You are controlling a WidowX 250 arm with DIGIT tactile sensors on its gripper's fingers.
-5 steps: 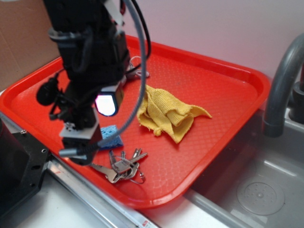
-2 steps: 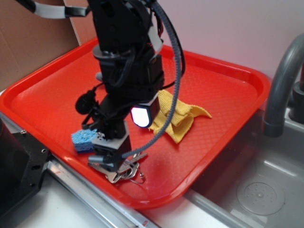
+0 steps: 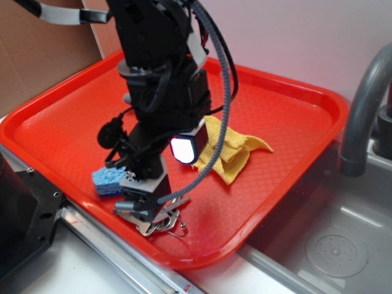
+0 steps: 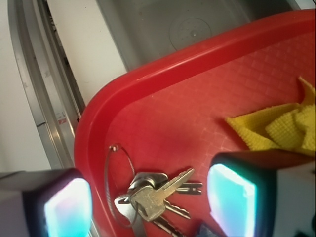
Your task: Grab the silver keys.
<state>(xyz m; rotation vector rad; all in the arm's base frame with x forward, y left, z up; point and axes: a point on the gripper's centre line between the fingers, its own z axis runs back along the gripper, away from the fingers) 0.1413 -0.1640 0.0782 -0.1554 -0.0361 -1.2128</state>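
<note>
Everything sits on a red plastic tray (image 3: pixel 294 122). On it: the silver keys (image 4: pixel 153 200) near the front rim, a blue sponge (image 3: pixel 107 182) and a crumpled yellow cloth (image 3: pixel 236 153)

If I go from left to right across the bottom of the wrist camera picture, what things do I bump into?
Left glowing finger pad → thin wire ring → silver keys → right glowing finger pad, with the yellow cloth just above it.
</note>
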